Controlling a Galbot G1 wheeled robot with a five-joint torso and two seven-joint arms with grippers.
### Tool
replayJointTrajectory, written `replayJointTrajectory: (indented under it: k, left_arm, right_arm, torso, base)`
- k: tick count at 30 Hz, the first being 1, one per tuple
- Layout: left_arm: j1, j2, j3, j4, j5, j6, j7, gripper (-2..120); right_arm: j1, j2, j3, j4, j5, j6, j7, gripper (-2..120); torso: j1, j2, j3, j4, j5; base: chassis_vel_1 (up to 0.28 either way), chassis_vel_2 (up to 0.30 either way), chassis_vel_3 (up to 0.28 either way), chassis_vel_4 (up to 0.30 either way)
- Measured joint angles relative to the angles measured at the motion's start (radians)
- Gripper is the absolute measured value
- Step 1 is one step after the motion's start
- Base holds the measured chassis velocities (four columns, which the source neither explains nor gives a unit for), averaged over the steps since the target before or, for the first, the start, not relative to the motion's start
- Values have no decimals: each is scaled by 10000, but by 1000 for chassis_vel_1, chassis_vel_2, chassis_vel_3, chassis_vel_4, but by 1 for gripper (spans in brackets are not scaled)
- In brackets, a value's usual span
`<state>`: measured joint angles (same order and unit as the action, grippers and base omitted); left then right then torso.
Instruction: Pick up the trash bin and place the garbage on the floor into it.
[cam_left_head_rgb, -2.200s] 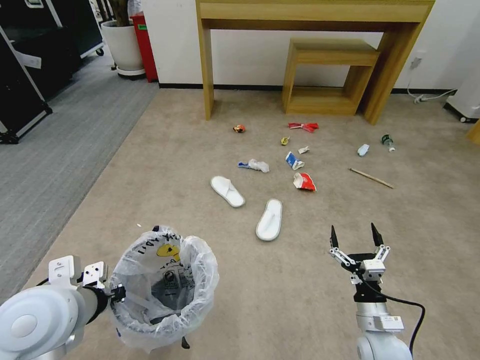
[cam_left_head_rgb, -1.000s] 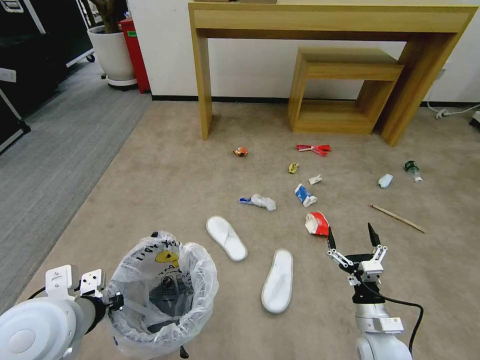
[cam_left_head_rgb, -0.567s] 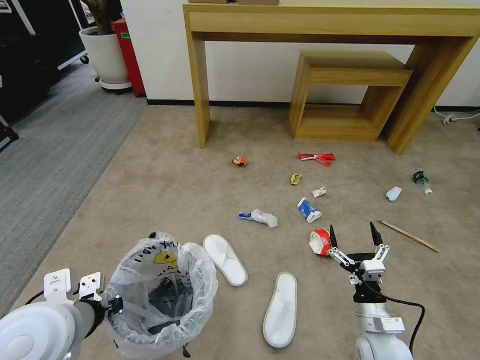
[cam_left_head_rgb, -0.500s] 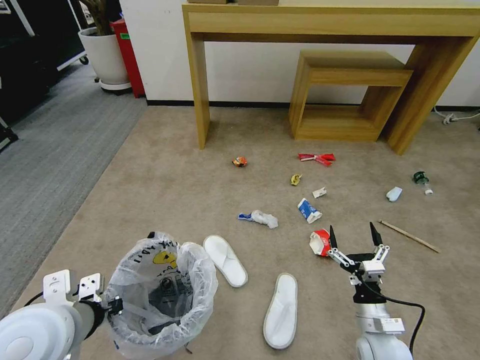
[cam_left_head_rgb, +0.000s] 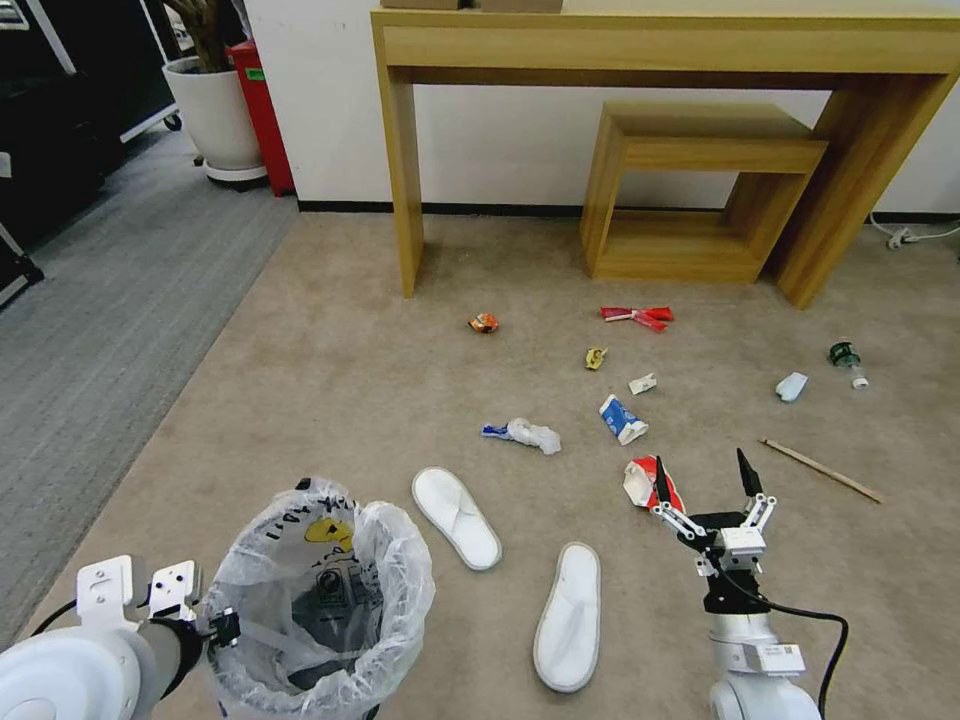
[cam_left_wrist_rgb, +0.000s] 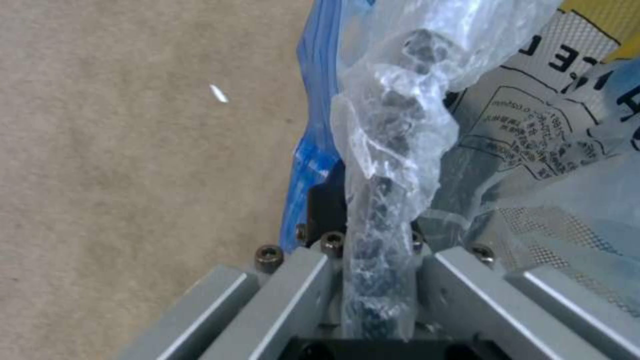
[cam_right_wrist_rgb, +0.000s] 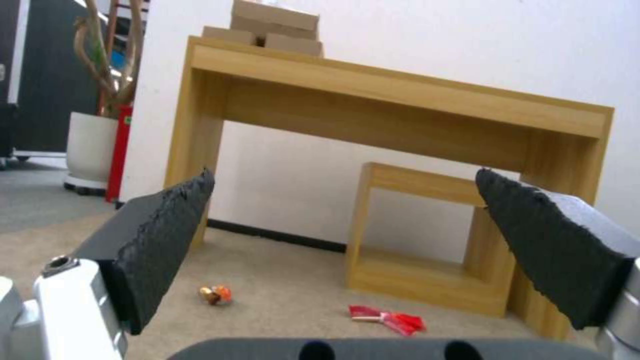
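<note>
The trash bin, lined with a crinkly whitish bag, hangs at the lower left, and my left gripper is shut on its rim. In the left wrist view the bag-wrapped rim runs up from between the left gripper. My right gripper is open, held above the floor beside a red carton. Two white slippers lie between bin and gripper. Farther on lie crumpled paper, a blue-white carton, an orange packet, a red wrapper, a green-label bottle and a wooden stick.
A tall wooden console table and a low wooden shelf stand against the far wall. Grey striped carpet, a white plant pot and a red box are at the left. A cable lies far right.
The whole view has moved forward, so the litter sits nearer and lower. The bin stays in my left gripper. The right gripper stays open and now appears beside the red carton.
</note>
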<state>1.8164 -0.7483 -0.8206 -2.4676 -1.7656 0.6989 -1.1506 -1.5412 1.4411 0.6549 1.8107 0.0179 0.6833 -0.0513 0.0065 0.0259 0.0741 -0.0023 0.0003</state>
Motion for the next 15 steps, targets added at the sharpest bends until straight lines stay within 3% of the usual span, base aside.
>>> replayJointTrajectory:
  k: [7,15]
  left_arm:
    - [58,-34,-12,17,116,12,47,0]
    - [56,-4,-31,25,132,21,119,0]
  right_arm:
    - [8,41,-30,10,-94,1,-16,100]
    - [12,16,-37,42,-81,-14,14,100]
  torso:
    - [1,-1,0,3,-9]
    - [0,-1,1,-1,-1]
  base:
    - [182,166,-171,-156]
    - [1,10,-18,-36]
